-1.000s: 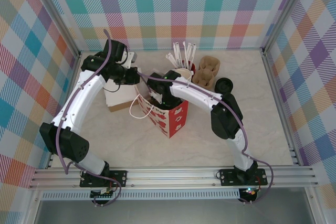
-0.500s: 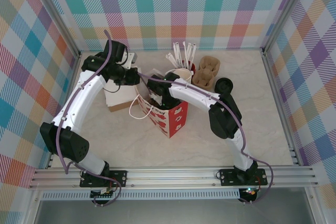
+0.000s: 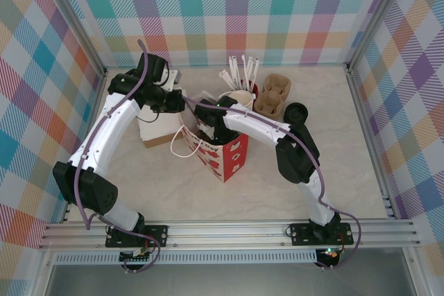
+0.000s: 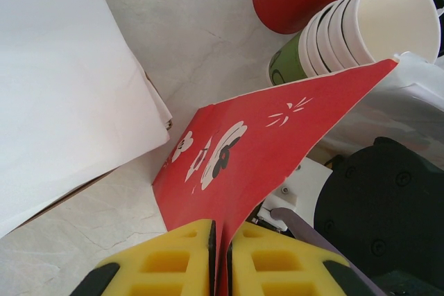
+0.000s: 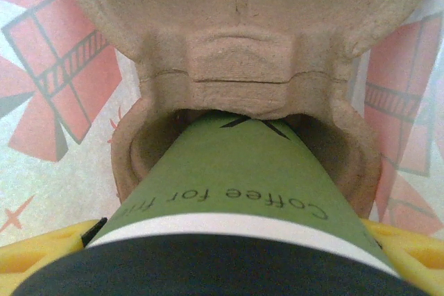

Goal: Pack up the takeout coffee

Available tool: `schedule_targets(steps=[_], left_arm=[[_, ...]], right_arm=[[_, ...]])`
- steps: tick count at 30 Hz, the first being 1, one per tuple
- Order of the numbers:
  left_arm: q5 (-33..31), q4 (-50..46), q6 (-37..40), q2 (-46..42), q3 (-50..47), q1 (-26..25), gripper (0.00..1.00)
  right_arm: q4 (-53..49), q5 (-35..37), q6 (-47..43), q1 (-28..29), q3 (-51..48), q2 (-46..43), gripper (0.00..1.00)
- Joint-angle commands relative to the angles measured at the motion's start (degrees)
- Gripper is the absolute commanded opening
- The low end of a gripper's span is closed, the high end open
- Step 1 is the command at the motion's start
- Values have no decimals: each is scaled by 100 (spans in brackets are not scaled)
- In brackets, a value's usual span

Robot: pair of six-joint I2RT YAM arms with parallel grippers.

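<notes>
The left fingers are pinched shut on the top edge of the red paper bag, which stands on the surface. The right fingers are spread wide and clasp the takeout coffee, its base in a well of a cardboard cup carrier between red-printed paper.

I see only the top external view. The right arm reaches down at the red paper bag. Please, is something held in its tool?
Observer: Yes. In the right wrist view the right tool holds a dark green paper cup.
Operator: Where is the cup's lower end?
Observer: In a round well of a brown moulded-pulp carrier.
Operator: And the other arm?
Observer: The left tool is shut on an edge of the red paper bag with white flower prints.
</notes>
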Motion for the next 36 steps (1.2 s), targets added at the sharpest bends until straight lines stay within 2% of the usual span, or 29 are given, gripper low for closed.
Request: schedule_targets(steps=[1,36], left_arm=[[100,34,-81,5,-25,56,13],[70,33,-114,49,-27,58,13]], right_arm=[[-72,114,-85,-17,-184,147,71],[498,310,-72,-26,-713,73,72]])
